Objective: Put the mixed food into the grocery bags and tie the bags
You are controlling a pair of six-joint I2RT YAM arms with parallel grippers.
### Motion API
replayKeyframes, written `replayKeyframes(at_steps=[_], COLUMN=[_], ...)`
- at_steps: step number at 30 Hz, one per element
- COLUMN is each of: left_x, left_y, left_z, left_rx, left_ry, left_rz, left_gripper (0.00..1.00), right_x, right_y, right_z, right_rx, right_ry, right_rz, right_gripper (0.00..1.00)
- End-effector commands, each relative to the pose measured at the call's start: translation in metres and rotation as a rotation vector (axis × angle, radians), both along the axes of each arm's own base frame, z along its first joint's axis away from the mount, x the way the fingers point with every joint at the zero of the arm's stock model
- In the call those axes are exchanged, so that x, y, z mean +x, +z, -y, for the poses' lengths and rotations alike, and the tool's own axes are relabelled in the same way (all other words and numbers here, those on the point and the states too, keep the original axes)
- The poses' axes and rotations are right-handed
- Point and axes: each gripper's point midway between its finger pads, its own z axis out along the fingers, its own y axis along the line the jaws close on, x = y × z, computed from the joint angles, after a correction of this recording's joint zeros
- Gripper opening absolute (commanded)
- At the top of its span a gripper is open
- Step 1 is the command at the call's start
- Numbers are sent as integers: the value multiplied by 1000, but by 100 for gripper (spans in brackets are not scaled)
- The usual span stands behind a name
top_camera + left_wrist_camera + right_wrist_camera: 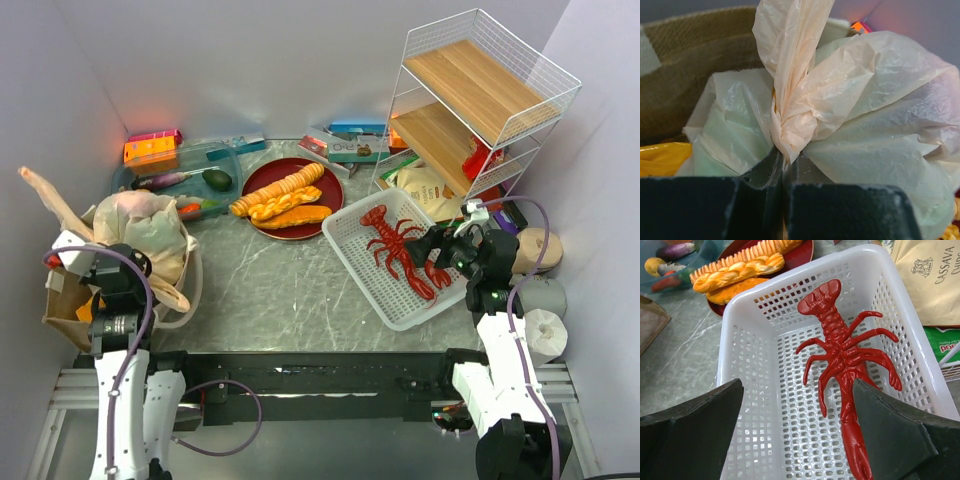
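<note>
Stuffed tan plastic bag (880,100) at the table (290,290)'s left edge: left gripper (785,165) pinches its twisted neck (knot looks unfinished); right gripper (797,390) gapes above a red plastic lobster (842,350).

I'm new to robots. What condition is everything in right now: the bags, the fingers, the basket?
Thin tan plastic bag: stuffed full, neck gathered and twisted.
Left fingers: shut on that twisted neck.
Stiff brown bag: open, plastic bag sitting inside.
Right fingers: wide open, holding nothing.
White slotted plastic basket: holds only the lobster.
Red toy lobster: lying flat.
</note>
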Motion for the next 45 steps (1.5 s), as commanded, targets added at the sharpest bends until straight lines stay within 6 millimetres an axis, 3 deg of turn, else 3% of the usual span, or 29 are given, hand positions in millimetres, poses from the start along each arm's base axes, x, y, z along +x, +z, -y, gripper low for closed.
replayKeyframes(at_steps=[1, 3, 6, 8, 12, 15, 16, 19, 21, 28, 33, 36, 38, 39, 40, 41, 45], left_x=[8, 14, 15, 15, 9, 3, -2, -7, -2, 0, 32, 58, 71, 81, 84, 94, 114], left_y=[-15, -43, -69, -70, -53, -33, -26, 5, 32, 64, 115, 130, 145, 145, 149, 152, 143], left_z=[-5, -3, -3, -4, -13, -20, -26, -28, -19, -2, 43, 64, 95, 108, 133, 149, 218], left_rx=[-79, -144, -212, -207, -142, -73, -29, 72, 142, 265, 357, 340, 329, 324, 326, 331, 351], left_ry=[50, 31, 43, 44, 75, 92, 109, 86, 0, -130, -406, -510, -601, -635, -679, -703, -849], left_rz=[63, 14, -14, -16, -30, -28, -46, -55, -37, -41, 99, 115, 169, 168, 179, 183, 155], left_gripper=[1, 1, 1, 2, 15, 48, 74, 99, 96, 96, 96, 96, 96, 96, 96, 96, 96], right_x=[6, 6, 7, 7, 7, 7, 7, 8, 9, 11, 18, 22, 26, 28, 25, 30, 30], right_y=[29, 29, 29, 28, 26, 27, 26, 27, 27, 28, 33, 39, 42, 52, 53, 71, 103], right_z=[1, 1, 2, 2, 0, 0, 0, 0, 0, 0, 4, 2, 3, 1, -16, -17, -57], right_rx=[-29, -29, -35, -37, -29, -21, -22, -24, -23, -8, -14, 11, 1, -16, -34, -60, -5], right_ry=[-3, -4, -9, -8, -3, -4, -2, 2, 0, -12, -25, -24, -54, -60, -26, -56, 56], right_rz=[98, 96, 96, 95, 91, 95, 93, 94, 93, 84, 59, 56, 52, 72, 57, 94, 149], right_gripper=[98, 98, 98, 98, 98, 98, 98, 98, 98, 98, 98, 98, 96, 96, 96, 97, 97])
